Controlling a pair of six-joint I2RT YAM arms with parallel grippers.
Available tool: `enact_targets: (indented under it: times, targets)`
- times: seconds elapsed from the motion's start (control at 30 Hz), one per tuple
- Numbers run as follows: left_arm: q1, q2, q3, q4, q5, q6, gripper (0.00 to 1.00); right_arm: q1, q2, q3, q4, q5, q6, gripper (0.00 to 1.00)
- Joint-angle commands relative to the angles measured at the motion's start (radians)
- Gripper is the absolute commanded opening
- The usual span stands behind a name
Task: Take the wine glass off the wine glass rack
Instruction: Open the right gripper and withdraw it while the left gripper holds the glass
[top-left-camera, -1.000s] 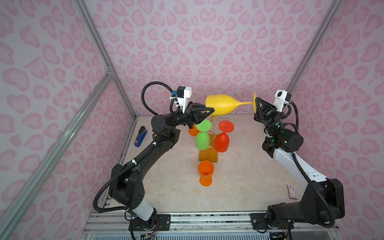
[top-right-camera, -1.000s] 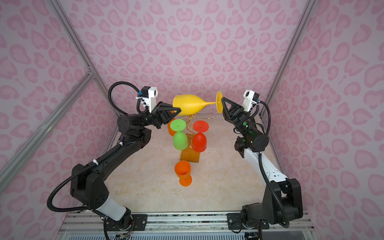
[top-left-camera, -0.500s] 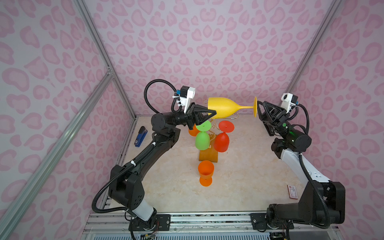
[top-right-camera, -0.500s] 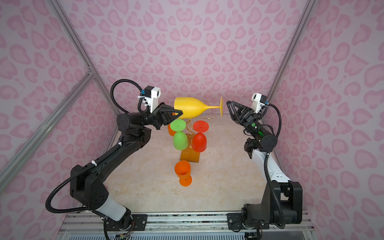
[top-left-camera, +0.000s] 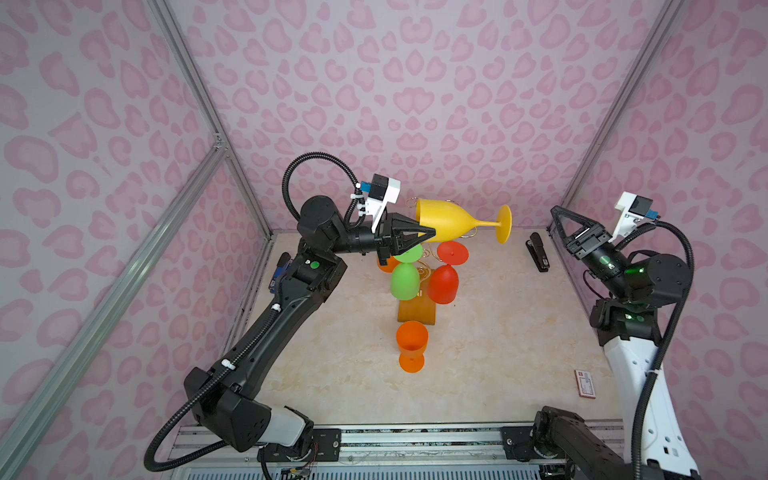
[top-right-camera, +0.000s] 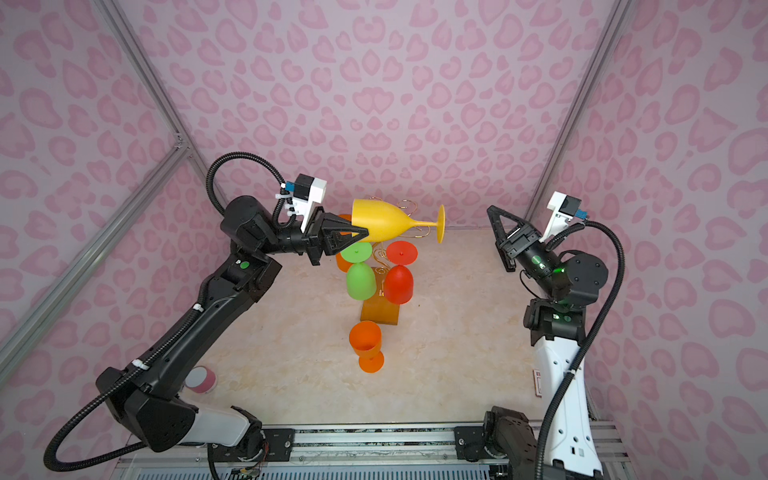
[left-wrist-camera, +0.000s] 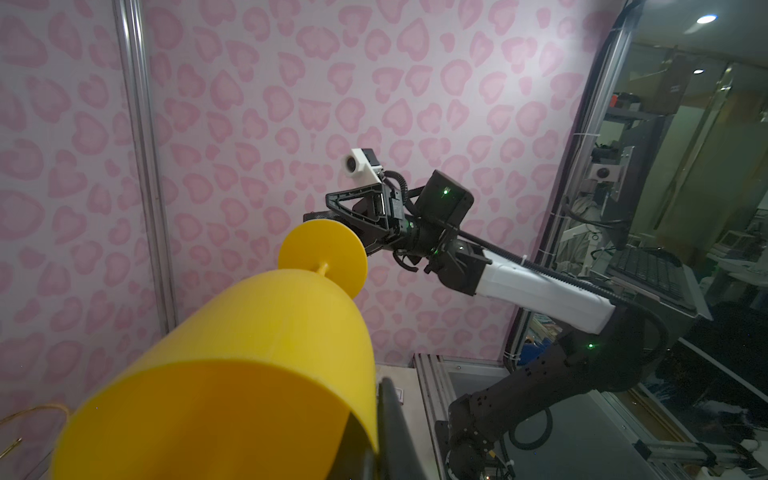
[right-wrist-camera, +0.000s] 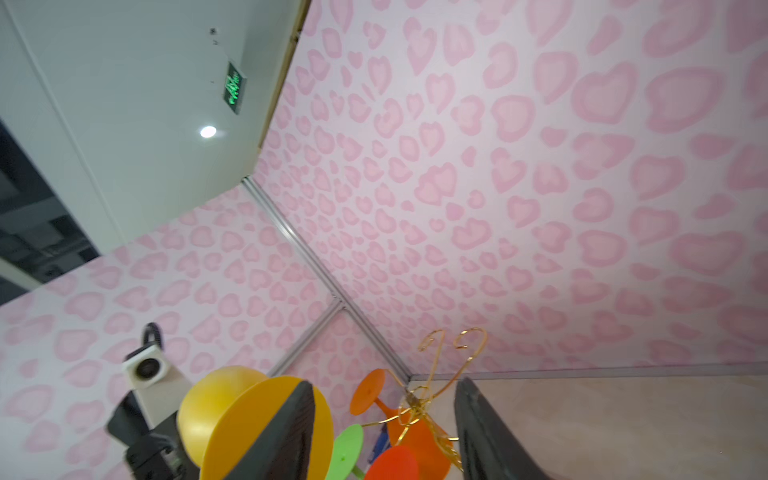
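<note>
Fingers (top-left-camera: 409, 226) of the left gripper (top-left-camera: 428, 233) were clamped on the bowl rim of the yellow plastic wine glass (top-left-camera: 453, 224). The right gripper (top-left-camera: 559, 216) held its fingers (right-wrist-camera: 286, 432) spread wide with nothing between them. It sat off to the right of the glass's round foot, well apart from it.

A pale marbled tabletop (top-left-camera: 498, 332) carried everything else. Near its middle, toward the back wall, stood the thin gold wire wine glass rack (top-left-camera: 417, 311) on its rectangular amber wooden base. The yellow glass lay on its side in the air above the rack's top. Its mouth faced the left gripper and its foot pointed at the right one. Whether it touched the topmost wire curls could not be told.

A green plastic glass (top-left-camera: 404, 282) and a red plastic glass (top-left-camera: 444, 284) hung upside down from the rack's arms, side by side. An orange hanging glass (top-left-camera: 386, 264) showed partly behind the green one. Another orange plastic glass (top-left-camera: 411, 343) stood upright on the table, just in front of the wooden base.

A black stapler (top-left-camera: 538, 251) lay near the back right corner. A small red-and-white card (top-left-camera: 585, 384) lay by the right edge.
</note>
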Motion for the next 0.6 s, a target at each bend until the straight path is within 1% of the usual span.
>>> enact_targets:
  times: [0.0,0.1,0.2,0.27,0.4,0.57]
  targets:
    - [-0.061,-0.043,0.042,-0.452,-0.199,0.347,0.02,-0.014,-0.011,-0.001,-0.426,0.143,-0.284,0.54]
    - [-0.155,-0.078,0.049,-0.625,-0.361,0.455,0.02,-0.031,-0.018,-0.044,-0.415,0.171,-0.267,0.54]
    - [-0.24,-0.106,0.049,-0.754,-0.485,0.507,0.02,-0.049,-0.015,-0.084,-0.391,0.176,-0.236,0.54]
    - [-0.29,-0.122,0.046,-0.814,-0.547,0.524,0.02,-0.065,-0.014,-0.107,-0.368,0.174,-0.215,0.54]
    - [-0.385,-0.123,0.041,-0.883,-0.673,0.53,0.02,-0.096,-0.014,-0.149,-0.315,0.176,-0.162,0.53]
    - [-0.446,-0.096,0.031,-0.913,-0.779,0.531,0.02,-0.128,-0.015,-0.166,-0.295,0.167,-0.139,0.53]
